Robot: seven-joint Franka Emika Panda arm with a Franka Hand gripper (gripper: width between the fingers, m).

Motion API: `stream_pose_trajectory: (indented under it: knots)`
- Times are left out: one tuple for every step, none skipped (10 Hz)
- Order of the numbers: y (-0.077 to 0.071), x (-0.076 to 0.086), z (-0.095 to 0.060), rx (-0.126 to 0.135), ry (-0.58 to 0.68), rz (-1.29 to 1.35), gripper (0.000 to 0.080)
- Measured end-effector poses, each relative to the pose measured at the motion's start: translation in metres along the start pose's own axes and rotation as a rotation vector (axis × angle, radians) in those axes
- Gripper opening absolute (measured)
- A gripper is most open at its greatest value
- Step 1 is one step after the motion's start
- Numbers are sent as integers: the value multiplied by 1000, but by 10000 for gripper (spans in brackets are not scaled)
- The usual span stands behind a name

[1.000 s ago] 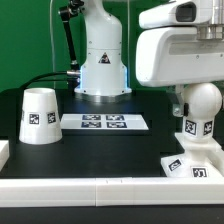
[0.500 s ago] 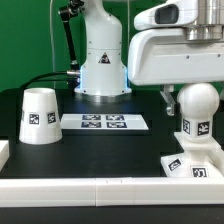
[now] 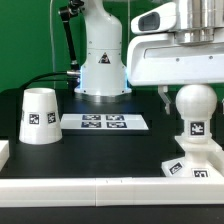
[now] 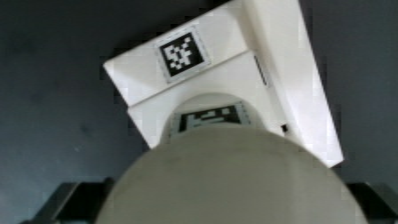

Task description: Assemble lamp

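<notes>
1. The claw [image 4: 217, 203] stood open above the white rounded plastic bulb [image 3: 196, 108].
2. The bulb stood upright on the white flat square base [image 3: 205, 168].
3. Exterior view: the white truncated-cone shade [image 3: 40, 115] sat on the black table [image 3: 100, 150] at 9 o'clock from the marker board [image 3: 105, 122], the bulb at 4 o'clock.

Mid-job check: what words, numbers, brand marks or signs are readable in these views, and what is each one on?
No words, numbers or brand names can be read in either view.
The only markings are a black triangular warning sign on the base of the far robot arm, and black-and-white square tags, which are patterns and not text. They sit on the shade, the bulb, the base and the marker board.
</notes>
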State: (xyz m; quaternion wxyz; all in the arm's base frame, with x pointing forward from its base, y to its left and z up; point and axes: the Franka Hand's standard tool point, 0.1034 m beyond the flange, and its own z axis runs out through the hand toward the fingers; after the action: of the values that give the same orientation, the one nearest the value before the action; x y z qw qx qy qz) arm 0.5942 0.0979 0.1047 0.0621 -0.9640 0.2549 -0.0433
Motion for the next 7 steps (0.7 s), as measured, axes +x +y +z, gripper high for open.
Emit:
stream_pose_trajectory:
  knots:
    - [-1, 0, 0, 5, -5, 88, 576]
    - [-1, -1, 0, 10, -14, 150, 576]
    - [-2, -1, -1, 20, -29, 261, 576]
    - [-3, -1, 0, 28, -43, 352, 576]
    - [-3, -1, 0, 33, -48, 390, 576]
    - [-4, -1, 0, 48, -65, 500, 576]
    - [-4, -1, 0, 56, -74, 564, 576]
